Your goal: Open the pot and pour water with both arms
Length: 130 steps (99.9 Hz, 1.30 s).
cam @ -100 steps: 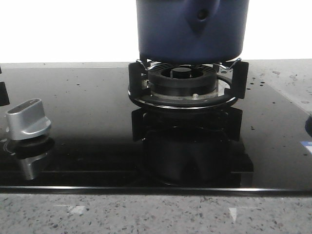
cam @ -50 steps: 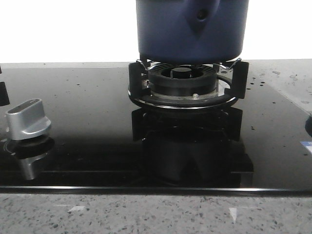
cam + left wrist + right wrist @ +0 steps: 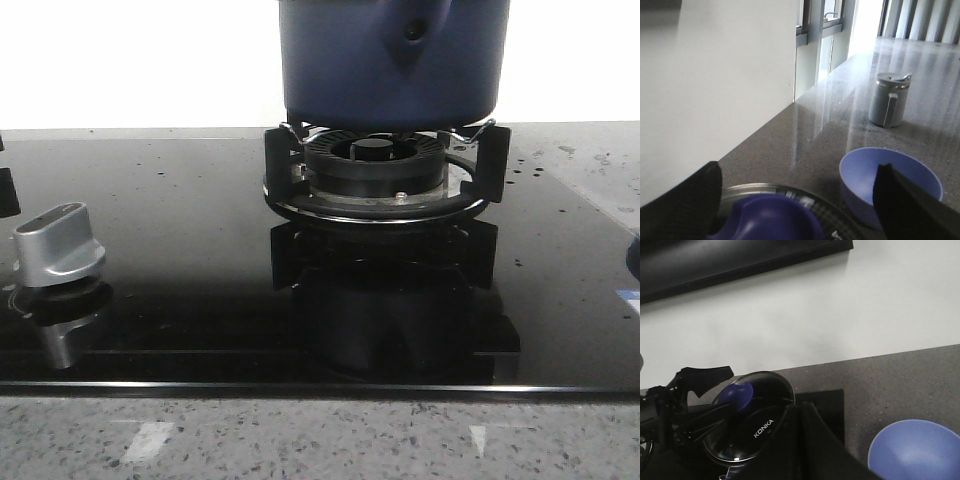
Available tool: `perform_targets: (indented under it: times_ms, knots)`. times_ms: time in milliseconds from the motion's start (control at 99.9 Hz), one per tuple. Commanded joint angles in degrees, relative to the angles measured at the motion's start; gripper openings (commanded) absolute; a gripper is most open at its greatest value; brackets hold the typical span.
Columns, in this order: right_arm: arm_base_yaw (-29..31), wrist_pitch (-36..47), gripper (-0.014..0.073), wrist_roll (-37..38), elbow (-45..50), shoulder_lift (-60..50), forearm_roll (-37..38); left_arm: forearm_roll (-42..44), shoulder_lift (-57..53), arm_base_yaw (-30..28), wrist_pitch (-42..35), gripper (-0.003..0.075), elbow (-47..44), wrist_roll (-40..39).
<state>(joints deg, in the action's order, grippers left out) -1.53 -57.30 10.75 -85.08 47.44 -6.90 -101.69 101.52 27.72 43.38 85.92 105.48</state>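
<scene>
Pot [image 3: 390, 62]: on the burner ring [image 3: 375, 170], unmoved since the earlier frame.
Left gripper [image 3: 790, 200]: fingers spread, straddling the lid knob [image 3: 767, 220]; contact unclear.
Right gripper [image 3: 799, 440]: fingers appear closed, empty.

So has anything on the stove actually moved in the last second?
Nothing visibly moved. In the front view the pot sits on the burner ring exactly as before, and the silver knob is turned the same way. Only a pale reflection on the counter edge looks slightly brighter.
</scene>
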Motion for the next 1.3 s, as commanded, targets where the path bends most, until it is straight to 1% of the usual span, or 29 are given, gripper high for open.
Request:
perform_targets:
  times_ms: [0,120,170,190,240,290,310,320,360,411,461,571,741,851,891,961,1111,1212,1292]
  knots:
    - [0.1,4.6,-0.0069,-0.7,-1.4,-0.1,0.0,-5.5,-4.3,-1.0,2.4,0.0547,2.1,-1.0]
    - [0.1,4.6,-0.0069,-1.2,-1.4,-0.1,0.0,-5.3,-5.8,-2.9,2.5,0.0545,2.1,-3.7]
    - [0.1,4.6,-0.0069,-2.8,-1.4,-0.1,0.0,-4.7,-6.7,-4.1,3.1,0.0519,2.1,-6.4]
    - [0.1,4.6,-0.0069,-3.5,-1.4,-0.1,0.0,-4.0,-7.1,-4.5,3.2,0.0494,2.1,-7.9]
    - [0.1,5.0,-0.0069,-5.1,-0.9,-0.6,0.0,-2.0,-8.5,-5.8,3.3,0.0402,1.8,-11.6]
    - [-0.1,6.3,-0.0069,-6.8,0.3,-1.7,0.0,0.1,-10.6,-7.0,3.1,0.0265,0.8,-12.9]
    - [-0.3,7.0,-0.0069,-7.2,1.2,-2.1,0.0,0.8,-11.6,-7.5,2.8,0.0232,0.5,-13.3]
    - [-0.4,7.5,-0.0069,-7.6,1.5,-2.5,0.0,1.0,-12.3,-7.6,2.7,0.0200,0.0,-13.3]
    - [-0.9,8.8,-0.0069,-8.8,3.7,-4.0,0.0,2.3,-14.3,-8.4,2.4,0.0114,-1.3,-13.3]
    - [-1.5,10.2,-0.0069,-10.2,6.8,-6.1,0.0,3.9,-17.4,-9.3,2.2,0.0036,-3.2,-13.3]
    - [-2.1,12.0,-0.0069,-11.5,10.5,-8.5,0.0,5.6,-21.3,-10.2,2.1,-0.0019,-5.3,-13.3]
    - [-2.2,17.5,-0.0069,-12.8,20.9,-15.4,0.1,8.8,-29.5,-11.6,0.3,-0.0020,-11.0,-13.3]
    - [-2.2,32.7,-0.0070,-13.2,36.5,-27.5,-0.3,15.1,-45.5,-11.6,-12.0,-0.0020,-23.7,-13.1]
    - [-2.2,36.3,-0.0070,-13.2,43.0,-33.4,-0.3,17.3,-55.7,-11.6,-19.7,-0.0020,-33.5,-13.1]
    - [-2.2,36.4,-0.0070,-13.2,44.2,-34.7,-0.3,17.3,-59.8,-11.6,-23.1,-0.0020,-36.7,-13.1]
    - [-2.2,36.3,-0.0070,-13.2,46.1,-36.6,-0.3,17.3,-66.9,-11.6,-26.7,-0.0020,-42.9,-13.1]
    - [-2.2,36.2,-0.0070,-13.2,47.7,-38.4,-0.5,17.3,-80.2,-11.6,-32.9,-0.0020,-54.4,-13.1]
    - [-2.2,37.1,-0.0070,-13.2,47.7,-38.3,-0.9,15.9,-86.6,-11.6,-35.8,-0.0020,-58.2,-13.1]
    - [-2.2,37.1,-0.0069,-13.2,47.7,-38.3,-0.9,15.6,-88.7,-11.6,-36.6,-0.0020,-59.2,-13.1]
